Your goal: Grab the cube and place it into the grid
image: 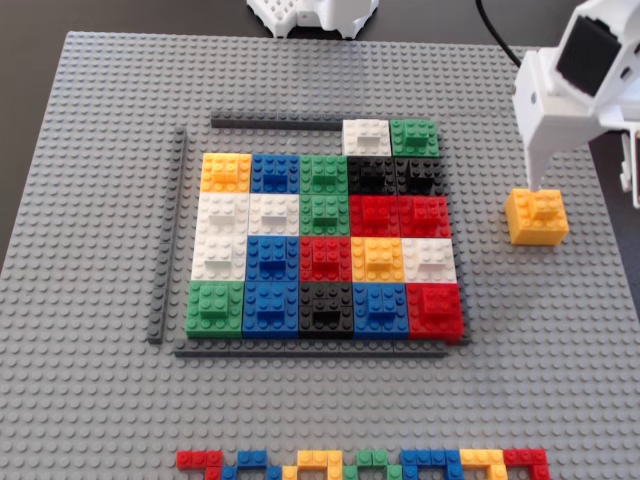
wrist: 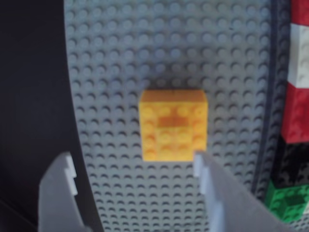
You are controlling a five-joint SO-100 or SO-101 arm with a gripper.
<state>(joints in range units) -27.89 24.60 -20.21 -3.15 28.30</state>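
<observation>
Bare baseplate (image: 590, 330) lies open all around the cube (image: 537, 216), except at 12 o'clock, where the gripper (image: 535, 170) stands. At 9 o'clock sits the grid (image: 325, 245), well apart.

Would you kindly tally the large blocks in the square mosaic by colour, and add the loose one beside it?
White blocks: 5
Green blocks: 4
Blue blocks: 4
Red blocks: 4
Black blocks: 3
Yellow blocks: 2
Loose yellow cube: 1
Total: 23
</observation>
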